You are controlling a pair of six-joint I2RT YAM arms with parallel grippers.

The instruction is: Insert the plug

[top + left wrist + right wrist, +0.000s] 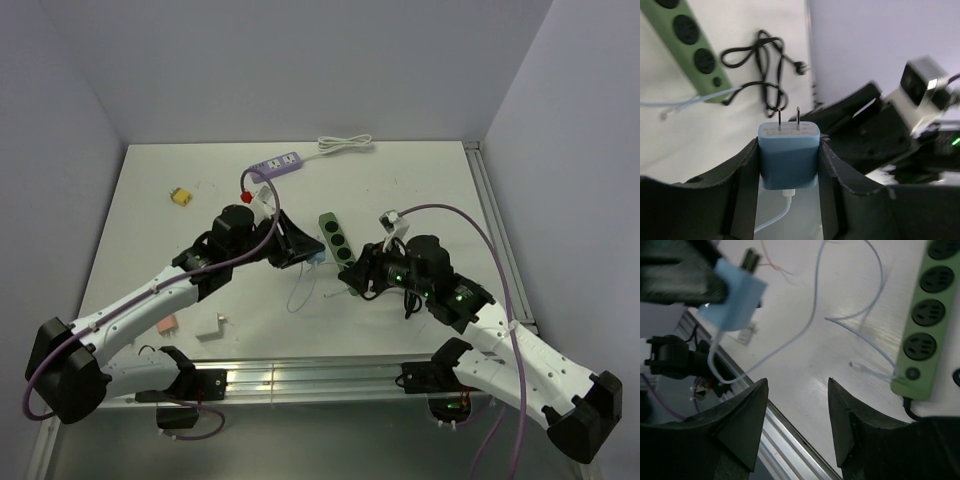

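My left gripper [788, 150] is shut on a blue plug [788, 155] with two metal prongs pointing away and a white cable trailing below. In the top view the left gripper [305, 255] holds it above the table, just left of the green power strip [338, 238]. The strip also shows in the left wrist view [692, 47] and in the right wrist view [925, 315], where the blue plug [737, 300] hangs at upper left. My right gripper [797, 390] is open and empty, in the top view [355, 280] near the strip's near end.
A purple power strip [275, 165] with a white cord [345, 145] lies at the back. A yellow block [181, 197] sits at left, a white adapter [210, 328] and a pink piece [166, 323] near the front. The strip's black cord [762, 70] coils beside it.
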